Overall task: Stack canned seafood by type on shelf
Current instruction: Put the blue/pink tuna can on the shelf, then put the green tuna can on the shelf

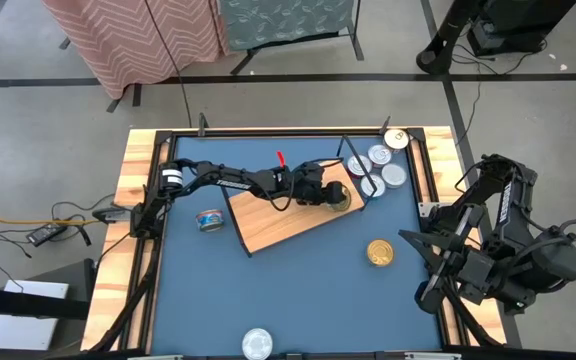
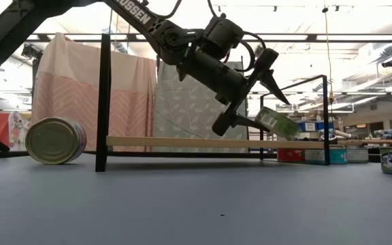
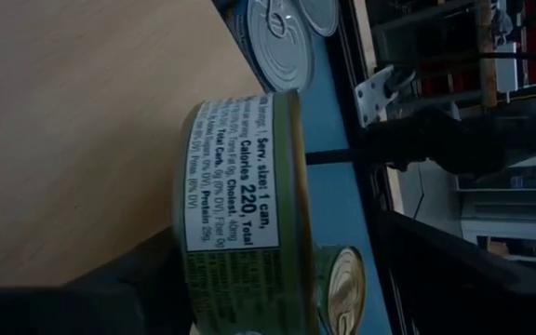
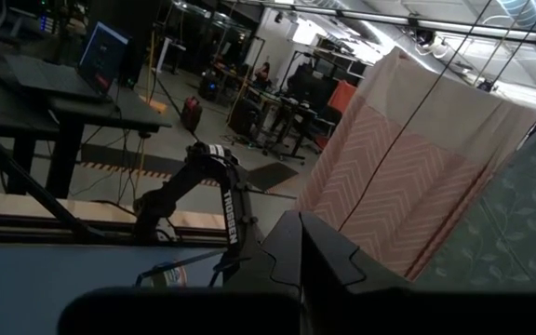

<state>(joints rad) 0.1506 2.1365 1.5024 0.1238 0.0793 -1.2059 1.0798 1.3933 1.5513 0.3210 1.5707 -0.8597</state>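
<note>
Green-labelled tin between open left end effector fingers

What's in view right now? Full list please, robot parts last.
shelf: 1, light wood with black wire ends, mid-table, lying askew
green-label tin: 1, gold lid, tilted over the shelf's right end between the left fingers
silver tins: about 4, clustered just off the shelf's right end
gold tin: 1, on the blue table, right of centre
corner tin: 1, silver, far right corner
blue-label tin: 1, on its side, left of the shelf
near-edge tin: 1, silver, near edge
curtains: 2, pink and grey-green, behind the table
left gripper: open, over the shelf
right gripper: shut, parked at the right edge
</note>
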